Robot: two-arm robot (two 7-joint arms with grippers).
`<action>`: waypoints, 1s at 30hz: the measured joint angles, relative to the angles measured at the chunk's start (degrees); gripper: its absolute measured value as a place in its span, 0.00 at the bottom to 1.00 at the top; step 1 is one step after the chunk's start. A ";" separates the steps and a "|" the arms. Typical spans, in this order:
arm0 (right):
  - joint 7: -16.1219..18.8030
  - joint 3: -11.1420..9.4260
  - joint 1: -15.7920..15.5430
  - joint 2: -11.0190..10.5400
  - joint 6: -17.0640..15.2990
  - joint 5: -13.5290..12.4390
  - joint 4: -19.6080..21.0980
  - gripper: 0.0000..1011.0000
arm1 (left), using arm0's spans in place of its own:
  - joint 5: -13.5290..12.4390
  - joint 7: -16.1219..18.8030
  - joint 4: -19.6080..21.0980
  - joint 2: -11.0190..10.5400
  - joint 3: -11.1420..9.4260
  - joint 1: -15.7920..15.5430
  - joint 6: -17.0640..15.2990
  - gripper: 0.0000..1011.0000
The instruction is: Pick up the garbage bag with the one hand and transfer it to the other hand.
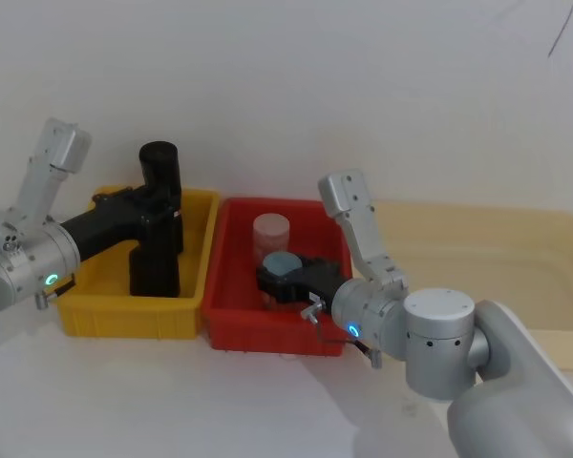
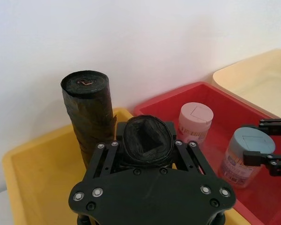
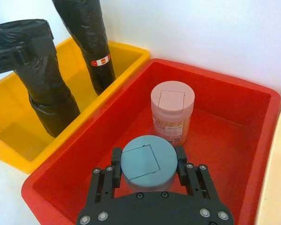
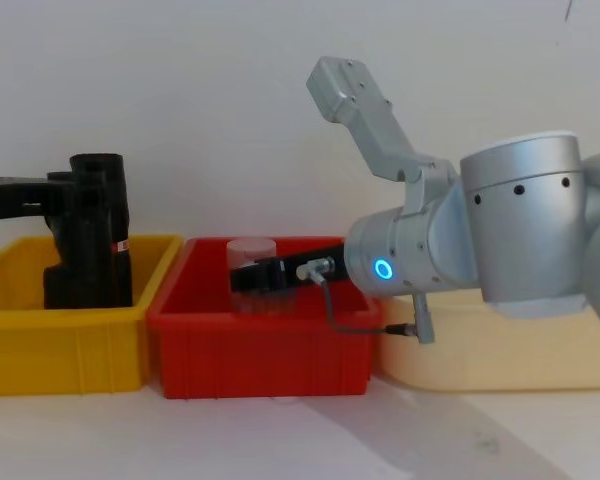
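Shiny black garbage bag (image 1: 153,272) in yellow bin (image 1: 124,315). Taller black roll (image 1: 159,162) with small red-and-white label (image 3: 102,61). At 3 o'clock, red bin (image 1: 253,329) with pink jar (image 1: 272,232) and grey-blue-topped jar (image 3: 148,161). Pale cream tray (image 1: 516,239). White counter (image 1: 172,401).

A tall black roll (image 3: 86,33) stands in the yellow bin (image 3: 126,54), a pink-lidded jar (image 3: 172,110) and blue-lidded jar (image 3: 147,161) in the red bin (image 3: 234,122).

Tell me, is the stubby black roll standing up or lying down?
Upright: the garbage bag stands on end in the yellow bin, left pincer gripping its top.
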State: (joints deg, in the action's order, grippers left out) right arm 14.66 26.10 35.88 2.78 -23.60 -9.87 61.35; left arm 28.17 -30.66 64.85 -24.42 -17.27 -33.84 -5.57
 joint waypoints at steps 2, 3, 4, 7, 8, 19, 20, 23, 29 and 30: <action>-0.01 -0.01 0.00 0.01 0.01 0.00 -0.01 0.65 | 0.00 0.00 0.00 0.00 0.00 0.00 0.00 0.44; -0.02 -0.01 0.00 0.01 0.02 0.00 -0.02 0.65 | 0.00 0.00 0.00 0.00 0.00 0.00 0.00 0.43; -0.02 -0.02 0.00 0.02 0.02 0.00 -0.03 0.65 | 0.00 0.00 0.00 0.00 0.00 0.00 0.00 0.43; -0.02 -0.02 0.00 0.03 0.04 0.00 -0.04 0.65 | 0.00 0.00 0.00 0.00 0.00 0.00 0.00 0.40; -0.02 -0.02 0.00 0.04 0.04 0.00 -0.05 0.65 | 0.00 0.00 0.00 0.00 0.00 0.00 0.00 0.40; -0.02 -0.01 0.00 0.04 0.08 -0.01 -0.08 0.65 | 0.00 0.00 0.00 0.00 0.00 0.00 0.00 0.35; -0.02 -0.01 0.00 0.04 0.09 -0.01 -0.08 0.65 | 0.00 0.00 0.00 0.00 0.00 0.00 0.00 0.34; -0.01 -0.01 0.00 0.04 0.09 -0.01 -0.08 0.65 | 0.00 0.00 0.00 0.00 0.00 0.00 0.00 0.34; -0.01 -0.01 0.00 0.04 0.09 -0.01 -0.08 0.65 | 0.00 0.00 0.00 0.00 0.00 0.00 0.00 0.34; -0.01 -0.01 0.00 0.04 0.09 -0.01 -0.08 0.65 | 0.01 0.00 0.00 -0.01 0.00 0.00 0.00 0.34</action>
State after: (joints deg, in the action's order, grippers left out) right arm 14.65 26.08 35.88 2.82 -23.52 -9.87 61.27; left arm 28.18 -30.66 64.85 -24.42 -17.27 -33.84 -5.57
